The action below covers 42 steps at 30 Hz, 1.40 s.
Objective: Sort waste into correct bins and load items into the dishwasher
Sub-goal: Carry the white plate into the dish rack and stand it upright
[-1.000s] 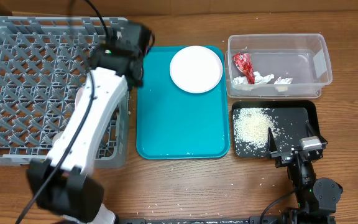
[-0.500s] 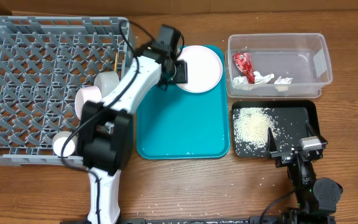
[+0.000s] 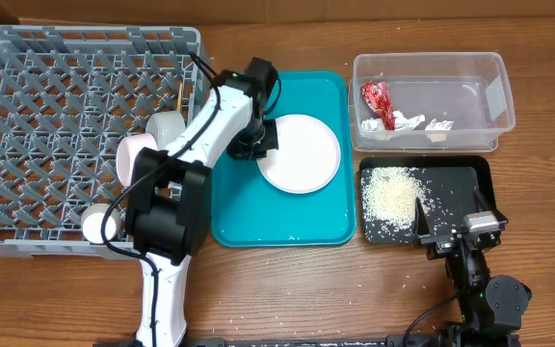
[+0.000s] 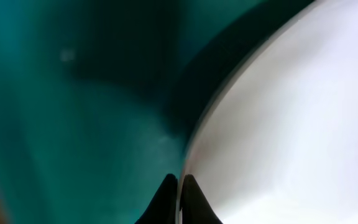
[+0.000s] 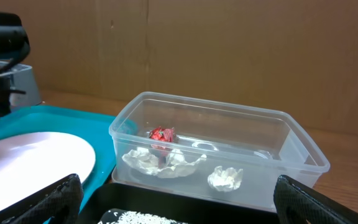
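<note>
My left gripper (image 3: 258, 145) is shut on the left rim of the pale round plate (image 3: 302, 154), which sits over the middle of the teal tray (image 3: 249, 207). In the left wrist view the black fingertips (image 4: 166, 190) pinch the plate (image 4: 284, 118) at its edge, with a dark shadow under the rim. The red wrapper (image 3: 375, 99) and white scraps (image 3: 408, 121) lie in the clear tub (image 3: 430, 58). Rice (image 3: 391, 196) is piled in the black tray (image 3: 480, 178). My right gripper (image 3: 451, 220) stands open at that tray's front edge, holding nothing.
The grey dish rack (image 3: 56, 106) fills the left side and holds a pink bowl (image 3: 133, 159), a grey-green bowl (image 3: 167, 128), a white cup (image 3: 99, 224) and a chopstick (image 3: 179, 94). The table in front of the trays is clear of rice.
The left arm swung from over the rack to the plate, and its gripper shut on the rim. The plate moved from the tray's far end toward its middle. The right arm stayed still.
</note>
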Each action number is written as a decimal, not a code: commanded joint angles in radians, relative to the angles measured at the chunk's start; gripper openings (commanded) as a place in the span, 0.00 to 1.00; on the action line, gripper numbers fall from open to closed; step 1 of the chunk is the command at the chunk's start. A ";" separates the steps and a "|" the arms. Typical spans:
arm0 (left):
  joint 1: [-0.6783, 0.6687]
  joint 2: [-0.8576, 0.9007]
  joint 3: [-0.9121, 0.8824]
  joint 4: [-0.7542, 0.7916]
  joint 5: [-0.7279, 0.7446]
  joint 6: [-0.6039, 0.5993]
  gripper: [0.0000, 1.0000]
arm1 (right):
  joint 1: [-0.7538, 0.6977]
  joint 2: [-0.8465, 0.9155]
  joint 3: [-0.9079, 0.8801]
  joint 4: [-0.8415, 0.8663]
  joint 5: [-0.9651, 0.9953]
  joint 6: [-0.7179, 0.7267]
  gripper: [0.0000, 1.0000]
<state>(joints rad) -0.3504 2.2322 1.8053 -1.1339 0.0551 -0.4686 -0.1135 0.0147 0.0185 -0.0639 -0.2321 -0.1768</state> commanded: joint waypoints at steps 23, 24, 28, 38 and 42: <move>0.295 -0.461 0.103 -0.325 -1.316 0.149 0.04 | -0.005 -0.012 -0.011 0.007 -0.001 0.006 1.00; 0.317 -0.459 0.079 -0.281 -1.305 0.185 0.04 | -0.005 -0.012 -0.011 0.007 -0.001 0.006 1.00; 0.398 -0.452 -0.033 -0.078 -1.258 0.319 0.04 | -0.005 -0.012 -0.011 0.007 -0.001 0.006 1.00; 0.457 -0.452 -0.190 0.277 -1.007 0.639 0.04 | -0.005 -0.012 -0.011 0.007 -0.001 0.006 1.00; 0.457 -0.451 -0.240 0.323 -1.005 0.675 0.04 | -0.005 -0.012 -0.011 0.006 -0.001 0.006 1.00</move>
<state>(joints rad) 0.1047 1.7798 1.5970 -0.8295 -0.9752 0.1341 -0.1139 0.0147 0.0185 -0.0639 -0.2321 -0.1768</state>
